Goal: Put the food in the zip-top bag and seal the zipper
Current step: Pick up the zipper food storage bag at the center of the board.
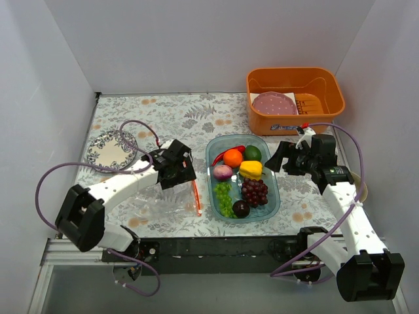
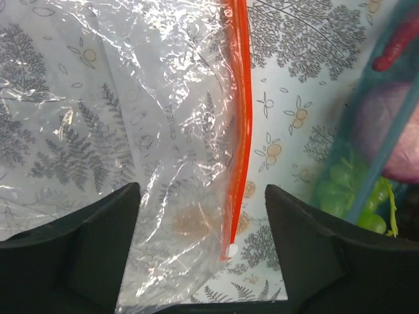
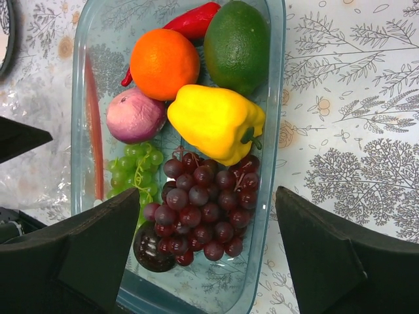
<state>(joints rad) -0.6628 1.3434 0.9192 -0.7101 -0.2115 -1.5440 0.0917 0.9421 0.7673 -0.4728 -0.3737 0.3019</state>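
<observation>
Arm bases (image 1: 216, 248) sit at the table's (image 1: 170, 111) near edge. Overhead view: the left gripper (image 1: 177, 169), jaws apart, hangs over the zip-top bag (image 1: 160, 204), which lies flat just left of the blue tray (image 1: 275, 199). The right gripper (image 1: 283, 157) stands open at the tray's right rim.

Left wrist view: clear, crinkled film and its red-orange zipper (image 2: 242, 131) lie between the spread jaws.

Right wrist view: orange (image 3: 163, 62), lime (image 3: 237, 46), yellow pepper (image 3: 213, 121), chilli (image 3: 193, 19), onion (image 3: 134, 114), green grapes (image 3: 134, 169), dark grapes (image 3: 203, 206) and plum (image 3: 152, 248) lie in the tray below the parted jaws.
</observation>
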